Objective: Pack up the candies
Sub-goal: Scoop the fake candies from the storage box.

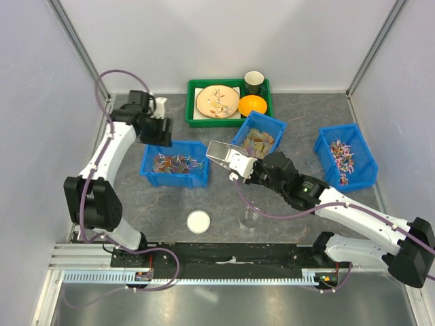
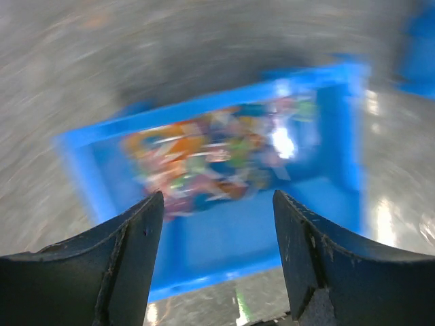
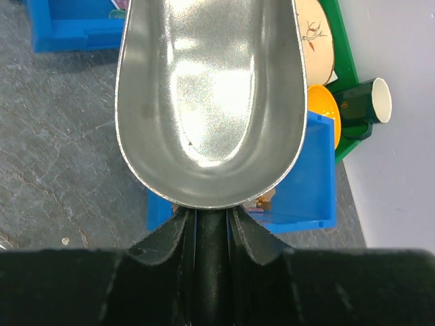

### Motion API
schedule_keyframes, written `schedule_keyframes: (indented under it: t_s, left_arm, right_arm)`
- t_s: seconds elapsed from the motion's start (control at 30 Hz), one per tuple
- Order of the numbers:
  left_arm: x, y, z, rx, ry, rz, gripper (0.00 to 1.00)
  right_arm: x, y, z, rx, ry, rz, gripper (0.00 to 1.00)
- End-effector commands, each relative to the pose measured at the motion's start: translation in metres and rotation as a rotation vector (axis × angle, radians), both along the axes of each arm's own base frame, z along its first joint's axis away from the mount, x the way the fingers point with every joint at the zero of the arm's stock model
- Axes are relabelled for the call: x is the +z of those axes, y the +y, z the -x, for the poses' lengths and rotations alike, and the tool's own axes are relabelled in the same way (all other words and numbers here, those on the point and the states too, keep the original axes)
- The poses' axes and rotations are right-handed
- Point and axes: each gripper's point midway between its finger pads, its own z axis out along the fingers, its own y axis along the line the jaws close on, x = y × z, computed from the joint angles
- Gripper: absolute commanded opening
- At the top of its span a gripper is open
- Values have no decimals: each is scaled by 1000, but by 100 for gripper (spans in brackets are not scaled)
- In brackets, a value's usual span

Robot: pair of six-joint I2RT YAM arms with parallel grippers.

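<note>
The candies [image 1: 178, 163] are a heap of small bright wrapped sweets in the left blue bin [image 1: 155, 178]. In the left wrist view the candies [image 2: 211, 159] and their bin [image 2: 224, 241] are blurred. My left gripper [image 1: 158, 129] hovers over the bin's far left corner; the left gripper [image 2: 217, 200] is open with nothing between its fingers. My right gripper [image 1: 246, 170] is shut on the black handle of a metal scoop [image 1: 219, 153] between the left and middle bins. In the right wrist view the right gripper [image 3: 211, 219] holds the scoop [image 3: 211, 95], whose bowl is bare.
A middle blue bin [image 1: 276, 128] holds flat pastel packets. A right blue bin [image 1: 363, 149] holds tiny sweets. At the back, a green tray [image 1: 192, 102] carries a plate, an orange bowl and a dark cup. A white lid [image 1: 198, 221] and a clear jar [image 1: 249, 219] stand near the front.
</note>
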Motion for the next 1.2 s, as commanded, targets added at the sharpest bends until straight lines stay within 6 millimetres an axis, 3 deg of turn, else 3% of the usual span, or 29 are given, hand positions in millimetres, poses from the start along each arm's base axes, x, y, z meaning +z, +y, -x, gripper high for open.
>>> schedule_keyframes:
  t_s: [0.0,0.2,0.33,0.47,0.83,1.17]
  left_arm:
    - [-17,53,-5,171,12,-47,72]
    - [-36,81,0,244,18,-128,72]
    - [-48,89,4,264,38,-175,72]
    - [-65,90,11,261,83,-186,71]
    - [-86,86,16,239,129,-171,66]
    - [-106,80,20,229,187,-149,45]
  right_arm:
    - [17,2,-6,-13,-50,-47,0]
    - [11,3,-7,-13,-39,-34,0]
    - [8,3,-7,-13,-35,-27,0]
    - [3,4,-6,-5,-22,-14,0]
    - [-17,12,-3,30,54,32,0]
    - [-19,12,-3,29,58,37,0]
